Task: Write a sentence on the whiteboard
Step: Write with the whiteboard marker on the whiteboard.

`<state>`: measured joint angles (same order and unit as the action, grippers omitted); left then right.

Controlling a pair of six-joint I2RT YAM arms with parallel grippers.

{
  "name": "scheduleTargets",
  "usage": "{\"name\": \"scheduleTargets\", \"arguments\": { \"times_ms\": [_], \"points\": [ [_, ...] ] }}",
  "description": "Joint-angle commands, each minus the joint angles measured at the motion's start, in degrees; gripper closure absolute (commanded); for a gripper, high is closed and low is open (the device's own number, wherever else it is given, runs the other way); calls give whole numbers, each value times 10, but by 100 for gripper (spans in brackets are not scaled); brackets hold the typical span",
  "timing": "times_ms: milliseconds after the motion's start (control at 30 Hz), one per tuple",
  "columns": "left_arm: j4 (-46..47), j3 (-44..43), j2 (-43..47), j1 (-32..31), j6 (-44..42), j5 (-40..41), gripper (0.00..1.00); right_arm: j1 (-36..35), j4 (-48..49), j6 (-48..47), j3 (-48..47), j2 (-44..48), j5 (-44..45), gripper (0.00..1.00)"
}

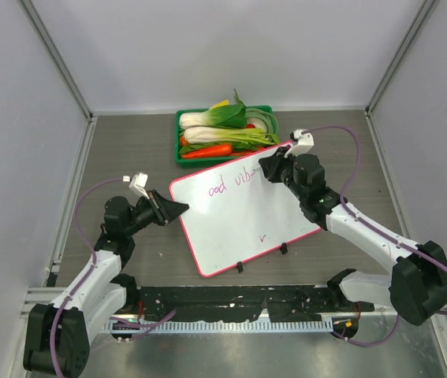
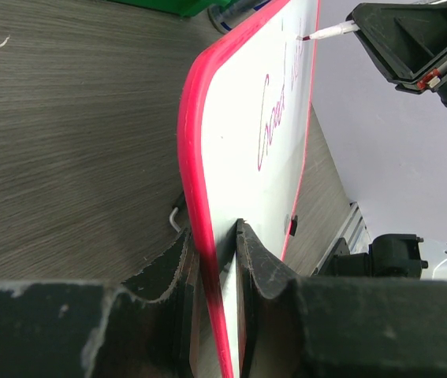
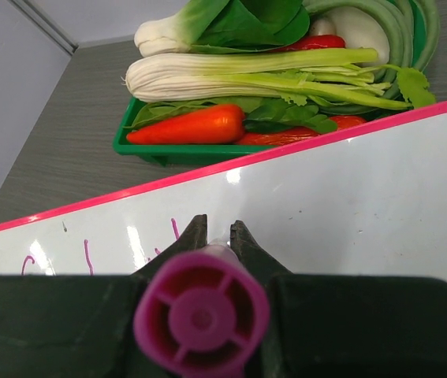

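Note:
The whiteboard (image 1: 247, 213), glossy white with a pink-red frame, lies tilted on the table. Magenta words (image 1: 231, 183) along its far edge read "Good vib"; "Good" shows in the left wrist view (image 2: 270, 118). My left gripper (image 1: 177, 209) is shut on the board's left edge, with the pink frame (image 2: 207, 260) between the jaws. My right gripper (image 1: 269, 168) is shut on a magenta marker (image 3: 201, 313). The marker tip (image 2: 322, 33) touches the board at the end of the writing. The board also shows in the right wrist view (image 3: 349, 205).
A green tray of vegetables (image 1: 225, 132) stands just behind the board's far edge, close to my right gripper; it also shows in the right wrist view (image 3: 176, 150). A tiny purple tick (image 1: 263, 235) marks the lower board. Two black clips (image 1: 284, 249) sit on the near frame.

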<state>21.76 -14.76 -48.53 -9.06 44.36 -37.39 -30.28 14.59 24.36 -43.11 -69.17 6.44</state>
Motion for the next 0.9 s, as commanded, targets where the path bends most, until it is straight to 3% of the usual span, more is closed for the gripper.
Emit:
{"name": "scheduleTargets", "arguments": {
  "times_ms": [0, 867],
  "points": [
    [-22, -13, -8, -8, -58, 7, 100, 1, 5, 2, -22, -11, -24, 98],
    [-24, -11, -3, -7, -58, 8, 100, 1, -28, -2, 47, 41, -20, 99]
  ]
}}
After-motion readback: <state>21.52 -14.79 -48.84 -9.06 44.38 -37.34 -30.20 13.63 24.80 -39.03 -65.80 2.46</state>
